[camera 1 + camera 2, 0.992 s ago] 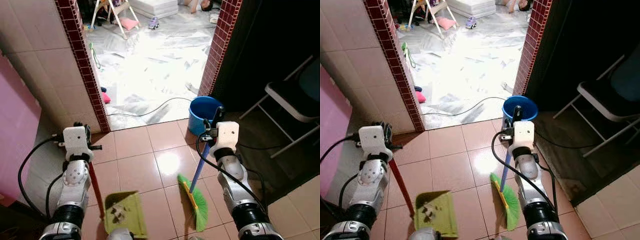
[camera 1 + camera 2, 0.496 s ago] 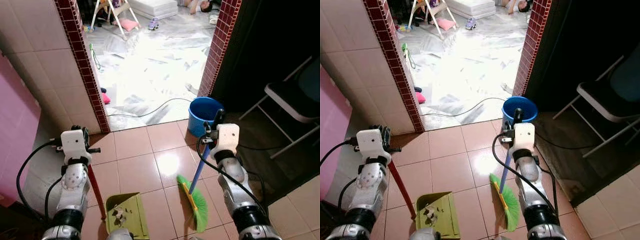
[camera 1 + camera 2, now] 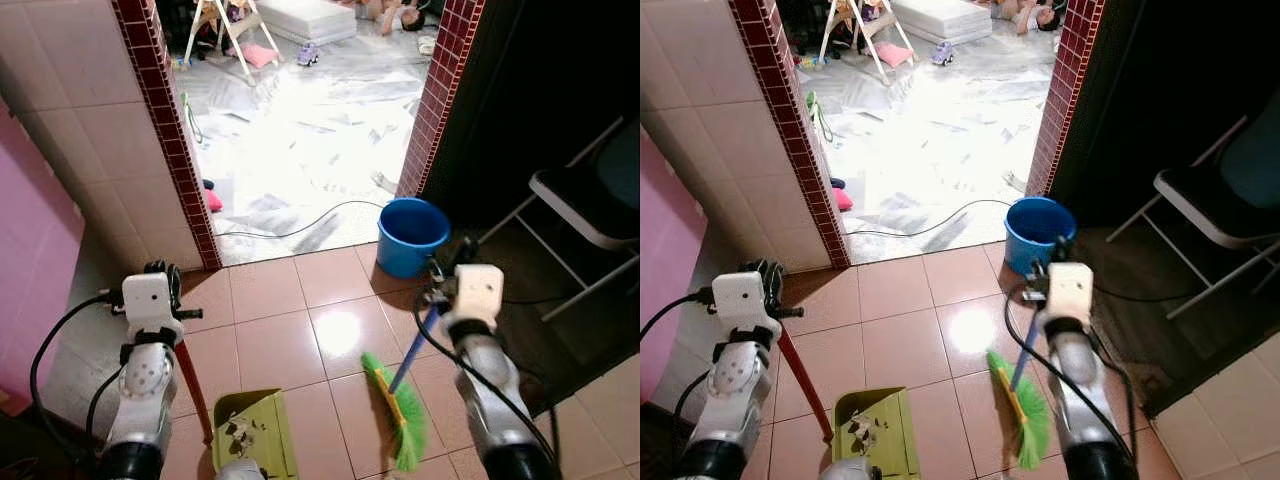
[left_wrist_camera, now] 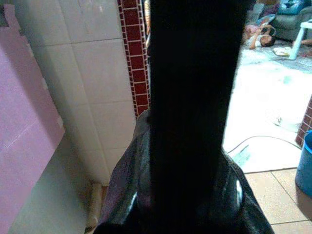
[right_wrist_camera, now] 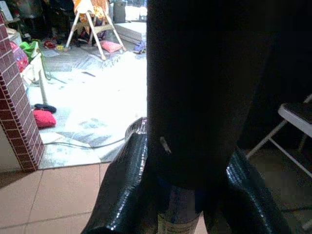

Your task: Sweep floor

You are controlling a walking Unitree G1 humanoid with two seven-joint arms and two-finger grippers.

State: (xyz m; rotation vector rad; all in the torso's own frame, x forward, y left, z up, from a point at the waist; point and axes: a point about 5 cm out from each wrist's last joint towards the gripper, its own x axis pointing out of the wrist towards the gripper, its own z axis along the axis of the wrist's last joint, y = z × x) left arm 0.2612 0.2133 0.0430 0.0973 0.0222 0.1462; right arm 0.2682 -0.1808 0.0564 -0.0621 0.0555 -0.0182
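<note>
Overexposed white glare on the marble floor (image 3: 300, 130) at twelve o'clock; deep shadow at two o'clock; blurred right arm (image 3: 490, 400); dim wrist views.

Pincer (image 4: 192, 161): black, close to the lens, centre of frame.
Wall (image 4: 92, 73): white tiles, upper left.
Brick edge (image 4: 134, 53): dark red, beside pincer.
Bucket (image 4: 304, 165): blue, right edge.

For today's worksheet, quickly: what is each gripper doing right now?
Left gripper: shut on the red-handled green dustpan.
Right gripper: shut on the blue-handled green broom.
</note>
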